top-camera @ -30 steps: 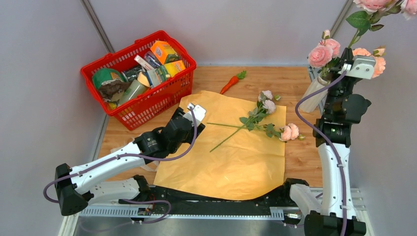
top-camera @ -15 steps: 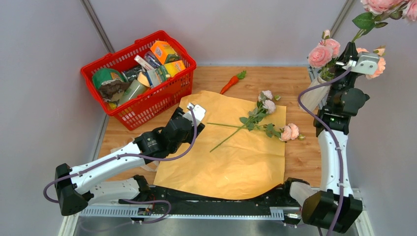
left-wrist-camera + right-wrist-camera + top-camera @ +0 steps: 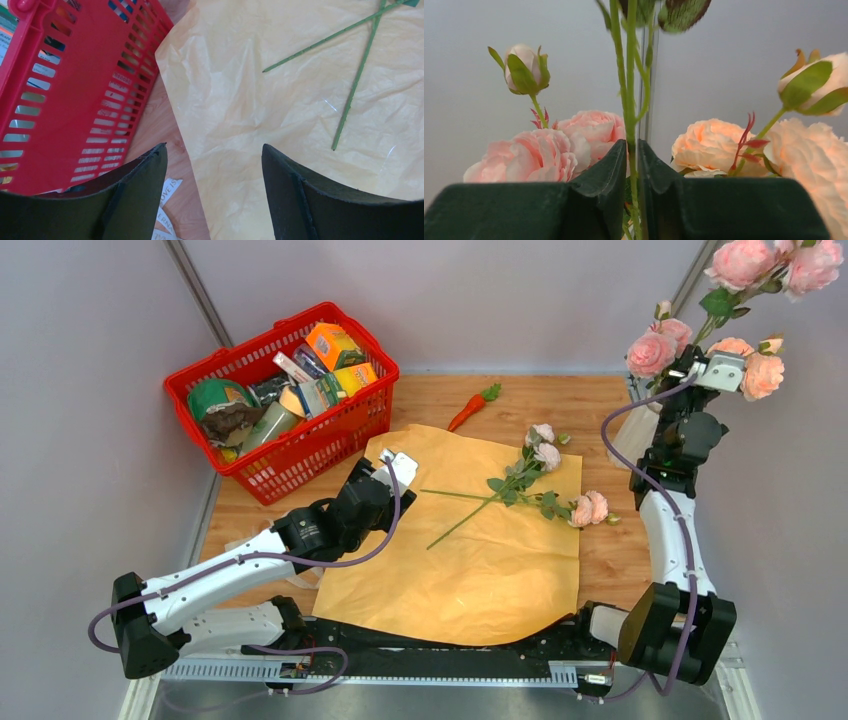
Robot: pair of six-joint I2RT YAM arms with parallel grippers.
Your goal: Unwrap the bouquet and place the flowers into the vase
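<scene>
left claw (image 3: 214, 150) wide, empty, arm low over wrapping paper (image 3: 470, 560) | right claw (image 3: 633, 147) pinching flower stem (image 3: 629, 75), arm upright

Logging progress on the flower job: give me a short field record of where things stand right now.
left claw: open, empty, over the left edge of the wrapping paper
right claw: closed on a flower stem
vase: far right, pink blooms above it
loose flowers: lying crossed on the paper, not yet in the vase
</scene>
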